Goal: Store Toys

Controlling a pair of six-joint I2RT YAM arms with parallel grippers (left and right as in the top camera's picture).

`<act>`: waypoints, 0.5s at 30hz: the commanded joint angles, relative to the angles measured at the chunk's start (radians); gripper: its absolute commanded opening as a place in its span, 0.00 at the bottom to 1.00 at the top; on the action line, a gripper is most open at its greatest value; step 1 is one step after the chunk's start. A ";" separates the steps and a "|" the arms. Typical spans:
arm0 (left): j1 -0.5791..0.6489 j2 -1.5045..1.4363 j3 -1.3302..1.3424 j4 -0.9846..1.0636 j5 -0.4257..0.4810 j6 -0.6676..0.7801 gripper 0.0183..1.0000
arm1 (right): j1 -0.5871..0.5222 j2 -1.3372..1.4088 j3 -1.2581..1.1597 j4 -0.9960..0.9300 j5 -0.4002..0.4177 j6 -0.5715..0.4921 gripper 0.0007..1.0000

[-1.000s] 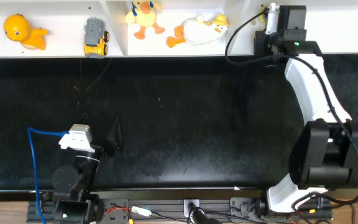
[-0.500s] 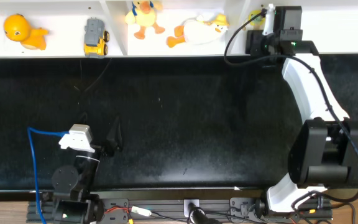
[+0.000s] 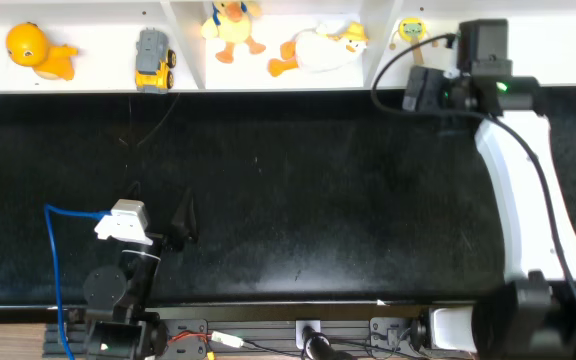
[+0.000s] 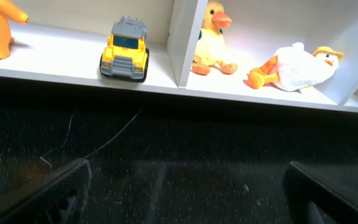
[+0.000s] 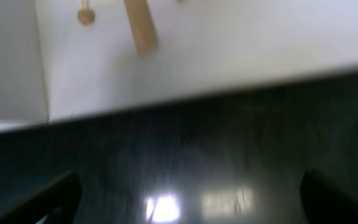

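Toys stand in a white shelf [image 3: 268, 80] along the table's far edge: an orange duck [image 3: 28, 48], a yellow truck [image 3: 154, 60], a yellow duck plush [image 3: 230, 25] and a white duck plush [image 3: 320, 48]. A small yellow rattle drum lies free in the right compartment; its tan handle [image 5: 140, 25] shows in the right wrist view. My right gripper [image 5: 191, 208] is open and empty, just in front of that compartment and to the drum's right. My left gripper [image 4: 185, 199] is open and empty, well above the near-left table [image 3: 183, 218], facing the truck [image 4: 125, 50] and the plush ducks [image 4: 211, 37].
White dividers [image 4: 185, 37] split the shelf into compartments. The black table top [image 3: 308, 190] stretches between shelf and arm bases. A blue cable [image 3: 58, 240] loops beside the left arm's base. The right arm's wrist [image 3: 480, 50] overlaps the shelf front.
My right gripper has drawn back from the right compartment and shifted right, leaving the small yellow rattle drum lying uncovered on the shelf. The left arm has not moved.
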 commanded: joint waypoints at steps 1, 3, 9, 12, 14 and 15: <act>-0.009 -0.012 -0.007 0.005 0.013 -0.018 1.00 | -0.028 -0.135 0.019 -0.143 0.036 0.237 1.00; -0.009 -0.012 -0.007 0.005 0.013 -0.018 1.00 | -0.049 -0.192 0.017 -0.227 0.036 0.315 1.00; -0.009 -0.012 -0.007 0.005 0.013 -0.018 1.00 | -0.200 -0.311 -0.019 -0.396 0.112 0.525 1.00; -0.009 -0.012 -0.007 0.005 0.013 -0.018 1.00 | -0.341 -0.338 -0.080 -0.409 0.105 0.577 1.00; -0.009 -0.012 -0.007 0.005 0.013 -0.018 1.00 | -0.455 -0.340 -0.119 -0.394 0.027 0.584 1.00; -0.009 -0.012 -0.007 0.005 0.013 -0.018 1.00 | -0.510 -0.338 -0.137 -0.385 -0.032 0.583 1.00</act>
